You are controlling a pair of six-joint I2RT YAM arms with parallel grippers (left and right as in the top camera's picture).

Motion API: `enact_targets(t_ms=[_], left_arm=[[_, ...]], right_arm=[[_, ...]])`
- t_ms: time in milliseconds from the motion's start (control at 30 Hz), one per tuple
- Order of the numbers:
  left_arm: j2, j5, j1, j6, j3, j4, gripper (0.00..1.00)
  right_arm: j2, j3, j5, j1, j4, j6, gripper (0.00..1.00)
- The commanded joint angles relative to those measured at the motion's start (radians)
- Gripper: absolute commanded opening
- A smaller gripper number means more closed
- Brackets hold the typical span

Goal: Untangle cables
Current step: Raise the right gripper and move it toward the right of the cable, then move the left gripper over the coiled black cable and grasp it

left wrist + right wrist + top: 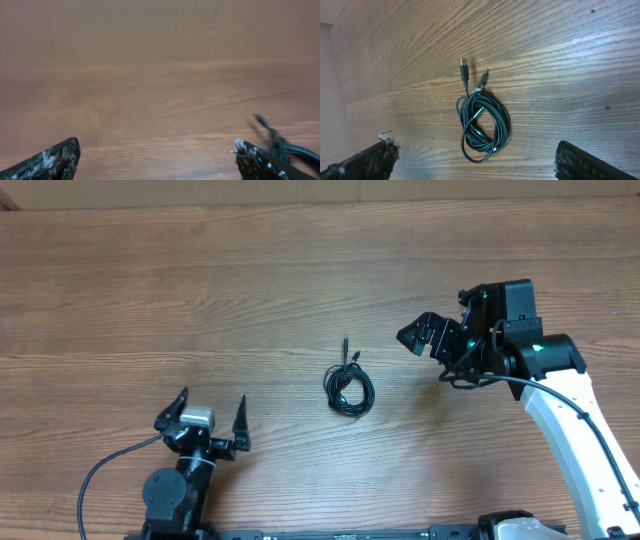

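Cables (349,387): single tangled coil, flat at tabletop (200,280) centre, plugs toward far edge. Left fingers (240,425), right fingers (415,335): released, empty, spread wide either side, seemingly poised for grasping.

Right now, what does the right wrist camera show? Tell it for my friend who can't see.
A small coil of thin black cables lies on a brown wooden table, with two plug ends sticking out at the top. The open right claw shows one dark fingertip in each bottom corner.
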Motion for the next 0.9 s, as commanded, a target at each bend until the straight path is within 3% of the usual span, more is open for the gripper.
enact_targets(t_ms=[0,267,433,600,867], left_arm=[[0.015,0.073,0.005,-0.121,0.111,-0.064,1.00],[0.269,0.142,0.005,-0.135,0.370,-0.244,1.00],[0.562,0.251,0.005,-0.120,0.579,-0.345,0.99],[0.856,0.356,0.004,-0.116,0.847,-0.541,1.00],[1.233,0.365,-0.097,-0.117,1.216,-0.808,0.99]], right_arm=[[-0.002,0.024,0.007,0.003,0.009,-0.003,1.00],[-0.002,0.024,0.006,0.003,0.046,-0.003,1.00],[-0.002,0.024,0.006,0.003,0.045,-0.003,1.00],[-0.002,0.024,0.007,0.003,0.024,-0.003,1.00],[-0.002,0.024,0.006,0.003,0.006,-0.003,1.00]])
